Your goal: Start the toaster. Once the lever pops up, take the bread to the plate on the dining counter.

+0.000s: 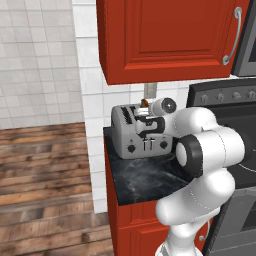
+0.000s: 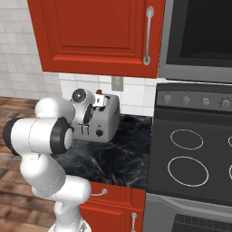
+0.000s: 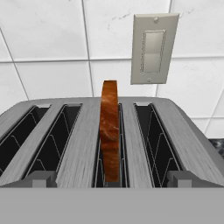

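The silver-grey toaster (image 1: 129, 131) (image 2: 108, 118) (image 3: 83, 140) stands on a narrow black counter against the tiled wall. The bread (image 3: 109, 131) (image 1: 144, 102) (image 2: 100, 99) stands upright in the third slot from the left in the hand view, its brown crust edge rising well above the top. My gripper (image 3: 112, 179) (image 1: 146, 123) (image 2: 90, 111) hovers at the toaster's front upper edge, open, with one fingertip on each side of the bread's slot and nothing between them. The plate and the dining counter are out of view.
A red wall cabinet (image 1: 165, 40) hangs low over the toaster. A black stove (image 2: 195, 158) adjoins the counter on the right. A beige switch plate (image 3: 154, 48) is on the wall behind. The counter (image 1: 145, 180) ends at the left, above wooden floor (image 1: 45, 190).
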